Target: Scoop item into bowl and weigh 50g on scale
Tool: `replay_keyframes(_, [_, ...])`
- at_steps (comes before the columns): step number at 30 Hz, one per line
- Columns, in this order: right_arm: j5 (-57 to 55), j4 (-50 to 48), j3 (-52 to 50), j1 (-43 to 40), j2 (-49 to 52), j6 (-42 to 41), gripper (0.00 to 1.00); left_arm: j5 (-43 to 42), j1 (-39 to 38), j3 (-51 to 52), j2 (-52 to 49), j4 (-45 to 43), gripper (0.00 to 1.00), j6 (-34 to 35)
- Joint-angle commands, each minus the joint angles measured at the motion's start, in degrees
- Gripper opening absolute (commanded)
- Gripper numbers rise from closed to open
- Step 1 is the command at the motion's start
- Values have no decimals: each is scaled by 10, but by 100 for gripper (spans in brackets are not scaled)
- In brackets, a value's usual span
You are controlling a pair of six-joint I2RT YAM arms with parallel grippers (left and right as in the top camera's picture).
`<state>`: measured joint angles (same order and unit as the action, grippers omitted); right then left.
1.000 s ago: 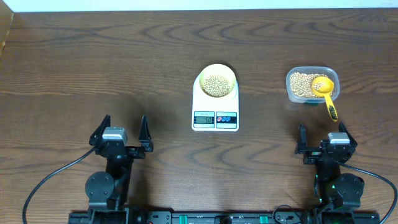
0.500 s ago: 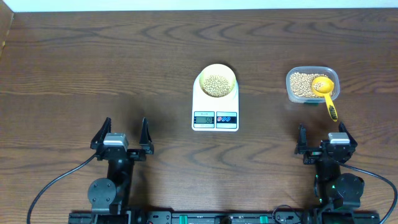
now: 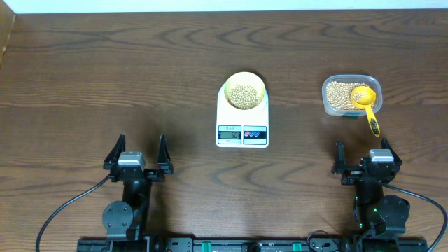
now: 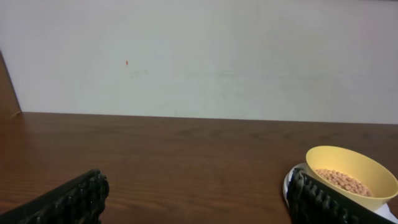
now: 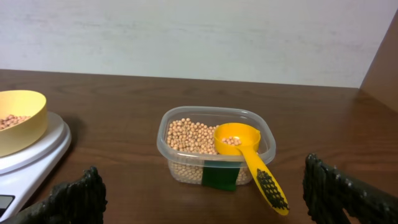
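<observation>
Yellow scoop in a clear green-labelled tub on a dark wooden table

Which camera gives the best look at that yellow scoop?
The right wrist view: the yellow scoop sits close up in the clear tub, a few beans inside, handle over the rim. Overhead shows it small; the left wrist view misses it.

- Dark brown wooden table — wood grain running side to side, a pale wall at its far edge.
- White digital kitchen scale flat on the table near the middle, display facing the near edge.
- Clear rectangular plastic tub standing to the scale's right — well apart from it.
- Black cables trailing across the near corners.
</observation>
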<state>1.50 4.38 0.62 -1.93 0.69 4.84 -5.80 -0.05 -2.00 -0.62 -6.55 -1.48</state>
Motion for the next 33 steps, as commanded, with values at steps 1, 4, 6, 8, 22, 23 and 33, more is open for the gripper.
replay_keyframes(1, [-5,-1,-3,5,-4,-1,99,5,3,18,5,-2,94,1])
replay_keyframes(4, [-5,-1,-3,5,-4,-1,99,5,3,18,5,0,94,0])
replay_keyframes(6, [-5,-1,-3,5,-4,-1,99,5,3,18,5,2,94,1])
replay_keyframes(8, [-5,-1,-3,5,-4,-1,99,5,3,18,5,13,94,1])
replay_keyframes(22, [-5,-1,-3,5,-4,-1,99,5,3,18,5,103,94,1])
replay_keyframes(23, [-5,-1,-3,5,-4,-1,99,5,3,18,5,103,94,1])
replay_keyframes(33, [-5,-1,-3,5,-4,-1,99,10,3,18,5,103,94,0])
